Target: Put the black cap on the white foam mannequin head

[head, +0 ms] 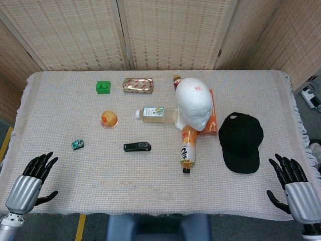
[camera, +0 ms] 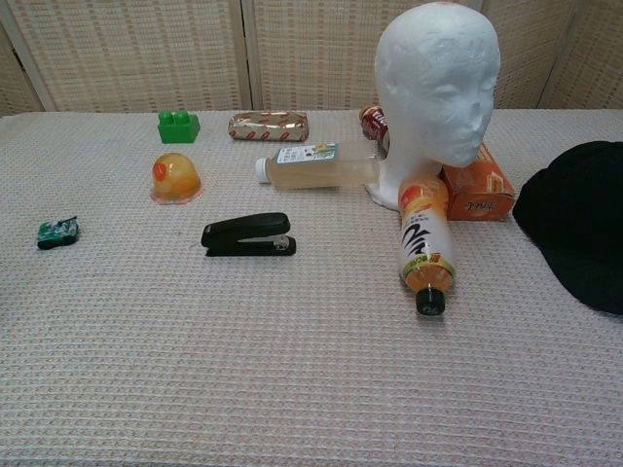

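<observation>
While black cap (camera: 579, 219) cut off in chest view, left hand (head: 31, 182), right hand (head: 295, 187) fingers spread, empty.

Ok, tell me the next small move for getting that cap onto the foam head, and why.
Probably reach the right hand forward-left to the black cap. Both hands hold nothing, fingers spread, at the near edge; the cap lies flat nearest the right one, beside the bare mannequin head.

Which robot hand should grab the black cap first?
The right hand, probably. The cap lies just ahead of it, while the left hand is open across the table.
</observation>
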Controlling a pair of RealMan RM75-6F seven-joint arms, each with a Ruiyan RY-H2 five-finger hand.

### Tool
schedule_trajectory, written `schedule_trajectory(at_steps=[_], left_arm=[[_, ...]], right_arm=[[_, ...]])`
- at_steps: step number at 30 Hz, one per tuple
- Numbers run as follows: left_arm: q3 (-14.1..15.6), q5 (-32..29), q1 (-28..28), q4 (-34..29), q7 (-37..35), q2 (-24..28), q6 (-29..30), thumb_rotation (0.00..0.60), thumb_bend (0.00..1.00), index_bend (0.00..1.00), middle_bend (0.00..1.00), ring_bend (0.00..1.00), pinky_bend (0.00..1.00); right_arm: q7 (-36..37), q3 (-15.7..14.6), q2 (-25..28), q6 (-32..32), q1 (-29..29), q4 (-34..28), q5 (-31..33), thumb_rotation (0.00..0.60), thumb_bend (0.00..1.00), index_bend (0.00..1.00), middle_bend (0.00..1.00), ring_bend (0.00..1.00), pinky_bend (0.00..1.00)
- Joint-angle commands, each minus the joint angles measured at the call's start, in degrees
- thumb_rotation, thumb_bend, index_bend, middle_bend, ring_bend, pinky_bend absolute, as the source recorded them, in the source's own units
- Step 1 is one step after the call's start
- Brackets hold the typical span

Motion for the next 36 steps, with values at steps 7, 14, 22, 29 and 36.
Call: schedule_trajectory(at_steps=[7,14,22,29,36], left_arm=[[0.0,0.1,0.0,-0.4,-0.9,0.2,0.2,0.600,0.11,0.09,0.02,0.00,0.15],[-0.4,-0.5,-0.8,-0.2,-3.7,0.8,-0.6,0.600,0.11,0.09,0.03,0.00,0.15],[-1.1,-2.4,-1.4,0.1,-6.5,1.6,-1.6,0.600,0.11,0.09,0.02,0.00,0.15],[-0.9,-2.1,-1.4,-0.3,-7.6,2.1,-1.5,0.600,0.11,0.09,0.02,0.00,0.15],[-0.9,-1.8,-1.2,-0.5,-8.6,2.4,-0.7,0.600,0.11,0.09,0.03,0.00,0.15]], right_arm=[[-1.9,0.4,-1.6,-0.9,0.5,0.6,0.4,0.600,0.26,0.00,0.00,0.00,0.00],[-1.2,4.0,-9.2,-1.3,3.6,8.5,0.5,0.600,0.22,0.23,0.00,0.00,0.00],[3.2,2.3,-23.6,-1.9,4.0,31.3,0.3,0.600,0.22,0.37,0.00,0.00,0.00],[11.7,2.9,-34.5,-0.9,3.0,49.5,3.1,0.600,0.22,0.38,0.00,0.00,0.00],[15.0,6.1,-42.3,0.5,4.3,62.3,5.9,0.600,0.22,0.35,0.00,0.00,0.00]])
